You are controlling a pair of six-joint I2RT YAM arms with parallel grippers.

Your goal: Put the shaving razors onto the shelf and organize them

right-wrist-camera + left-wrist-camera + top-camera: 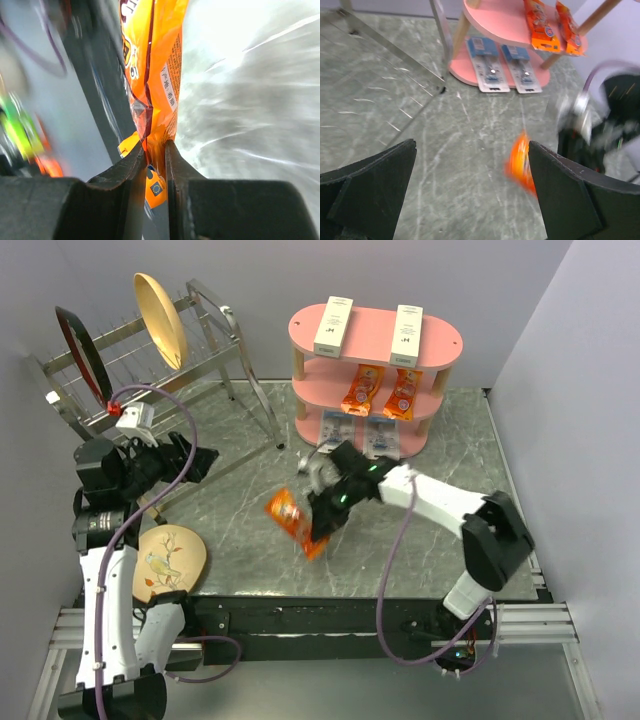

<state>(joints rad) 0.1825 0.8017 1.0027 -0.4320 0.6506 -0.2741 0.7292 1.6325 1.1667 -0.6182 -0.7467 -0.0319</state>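
Black wedge-shaped fingers [375, 192] of the left gripper [472, 147] fill the bottom corners of its wrist view. They are spread wide with nothing between them. In the top view this left gripper [200, 460] hovers at mid-left, below the metal wire dish rack [150, 370], and faces right across the grey marbled table [240, 530].

Right of it, near the centre of the frame, the right gripper [325, 510] is pinched tight on a crinkled orange foil snack packet [292, 520], not on a razor. In its own wrist view the right gripper [155, 150] clamps the packet [152, 65] at one seam end, and everything around it is blurred.

Further right and higher in the frame stands the pink three-tier shelf with oval boards and light wooden posts [450, 340]. The two flat blue-and-white blister-pack shaving razors [337, 427] lie on its bottom board, just beside each other. Their long axes are parallel and run back to front, and their tab ends jut over the front edge [489, 70]. Two orange packets [362, 390] sit on the middle board and two white oblong boxes [333, 325] on the top one.

The razors lie just up and right of the right gripper and well apart from the left one, so the right arm is nearer. Their short tab ends face it, so I judge a frontal reach meets them end-on. The packet would have to be let go first.
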